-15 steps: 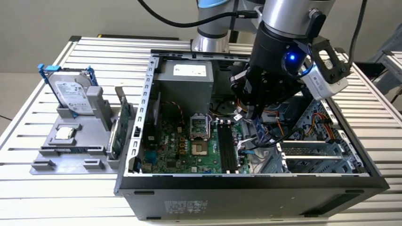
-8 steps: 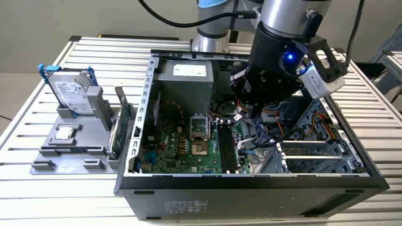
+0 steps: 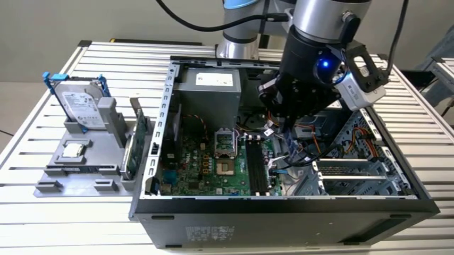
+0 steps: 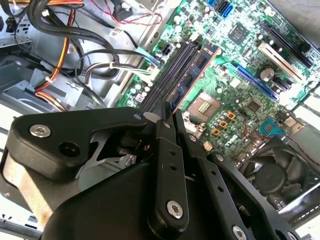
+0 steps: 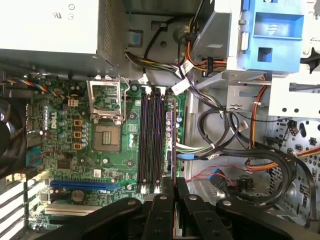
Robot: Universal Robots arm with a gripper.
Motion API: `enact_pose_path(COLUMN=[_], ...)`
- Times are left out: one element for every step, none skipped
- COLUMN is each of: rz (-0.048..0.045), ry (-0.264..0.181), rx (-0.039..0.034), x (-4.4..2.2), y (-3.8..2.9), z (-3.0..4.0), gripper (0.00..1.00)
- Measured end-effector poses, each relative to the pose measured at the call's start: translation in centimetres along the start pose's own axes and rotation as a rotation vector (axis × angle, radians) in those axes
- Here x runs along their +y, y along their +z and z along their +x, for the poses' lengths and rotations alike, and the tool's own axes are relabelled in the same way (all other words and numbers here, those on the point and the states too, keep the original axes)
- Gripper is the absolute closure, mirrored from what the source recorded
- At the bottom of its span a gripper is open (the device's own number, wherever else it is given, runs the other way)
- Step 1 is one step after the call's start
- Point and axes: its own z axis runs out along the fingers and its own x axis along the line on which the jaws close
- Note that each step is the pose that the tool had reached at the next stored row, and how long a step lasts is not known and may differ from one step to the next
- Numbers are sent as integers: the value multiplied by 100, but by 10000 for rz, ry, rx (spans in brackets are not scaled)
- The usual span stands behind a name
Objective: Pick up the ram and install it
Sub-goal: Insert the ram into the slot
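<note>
The ram (image 5: pixel 173 135) is a thin dark stick with black chips, held upright in my gripper beside several memory slots on the green motherboard (image 5: pixel 60 150). The second wrist view shows the ram (image 4: pixel 197 67) running out from between the fingertips. My gripper (image 5: pixel 175 186) hangs inside the open computer case (image 3: pixel 284 204), over the cables beside the slots, its black fingers (image 4: pixel 161 120) closed on the ram. The tips cover the ram's near end. From the exterior view the gripper (image 3: pixel 284 127) sits low among the cables.
Black, orange and blue cables (image 5: pixel 240 150) crowd the space beside the slots. The CPU socket (image 5: pixel 107 137), a fan (image 4: pixel 277 170) and the power supply (image 3: pixel 209 87) lie nearby. Outside the case, a grey holder (image 3: pixel 78 164) carries a hard drive (image 3: pixel 78 103) and a green card (image 3: pixel 138 141).
</note>
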Motion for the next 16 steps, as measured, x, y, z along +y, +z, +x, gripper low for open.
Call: enact_pose_path(rz=[2,3,4,6,7,7,9,11,15,19,22,23,25,28,31,33], ry=[0,-1,0,0,0,-1,-1,0,-1,-1,-1,-1,-1,-1,-1,-1], rx=[1,0,0,0,0,0,0,0,1,1,1,1,1,1,2,1], x=[5,10,14,19,23,25,27,29,32,36,39,42,44,46,47,49], y=[4,7,11,15,19,23,27,30,33,36,41,46,51,56,62,70], z=[0,0,0,0,0,-1,-1,-1,0,-1,-1,-1,-1,-1,-1,-1], gripper=[100,100,100,100,100,100,100,100,100,100,100,100,100,100,100,100])
